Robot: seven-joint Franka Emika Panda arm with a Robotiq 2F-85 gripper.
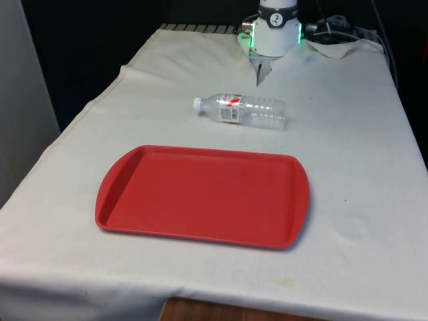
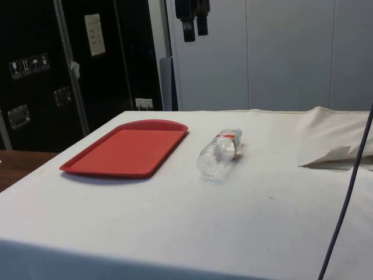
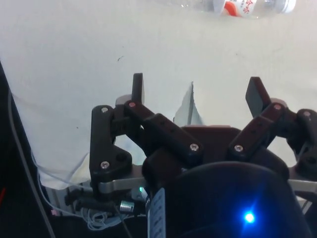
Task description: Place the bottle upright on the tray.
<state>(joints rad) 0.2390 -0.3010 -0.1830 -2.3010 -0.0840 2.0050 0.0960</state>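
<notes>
A clear plastic bottle (image 1: 244, 110) with a white cap and a red-and-white label lies on its side on the white cloth, cap toward the front view's left. It sits just beyond the far rim of the bare red tray (image 1: 200, 194). In the side view the bottle (image 2: 218, 154) rests to the right of the tray (image 2: 125, 149). My gripper (image 1: 259, 72) hangs high above the table behind the bottle, open, with nothing between its fingers (image 2: 188, 26). The wrist view has the gripper (image 3: 196, 87) spread wide, with the bottle (image 3: 237, 6) far below at the picture's edge.
A folded flap of cloth (image 1: 338, 48) and cables (image 1: 374, 33) lie at the far end on the front view's right. A dark cable (image 2: 349, 192) hangs across the side view's right. White cloth stretches to the table edges around the tray.
</notes>
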